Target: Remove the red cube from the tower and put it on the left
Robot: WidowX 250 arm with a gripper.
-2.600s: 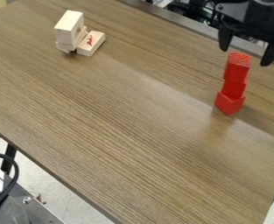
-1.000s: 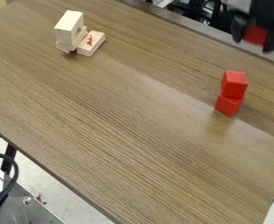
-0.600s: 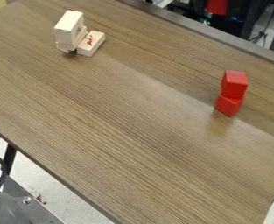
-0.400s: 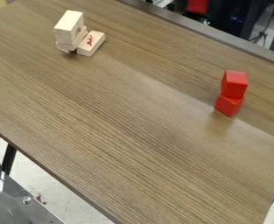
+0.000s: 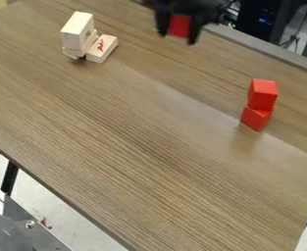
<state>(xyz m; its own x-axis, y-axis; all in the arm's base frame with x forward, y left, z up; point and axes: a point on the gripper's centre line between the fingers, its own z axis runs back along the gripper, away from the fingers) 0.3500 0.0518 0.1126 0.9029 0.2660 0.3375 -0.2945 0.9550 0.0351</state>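
Note:
At the top edge, right of centre, the black gripper (image 5: 177,35) hangs over the far part of the table, shut on a red cube (image 5: 179,26) that sits between its two fingers. The cube is held up off the tabletop. Two more red cubes form a short tower (image 5: 260,104) at the right, the upper one (image 5: 263,94) resting on the lower one (image 5: 256,117). The gripper is up and to the left of this tower, well apart from it.
Several pale wooden blocks (image 5: 78,33) are piled at the upper left of the brown table (image 5: 149,132). A grey rail (image 5: 267,48) runs along the table's far edge. Dark equipment stands behind it.
From the three-cube tower, the top cube was taken hold of and lifted away. With it, the gripper went up toward the top edge, then left and back down into view. The two lower cubes stayed.

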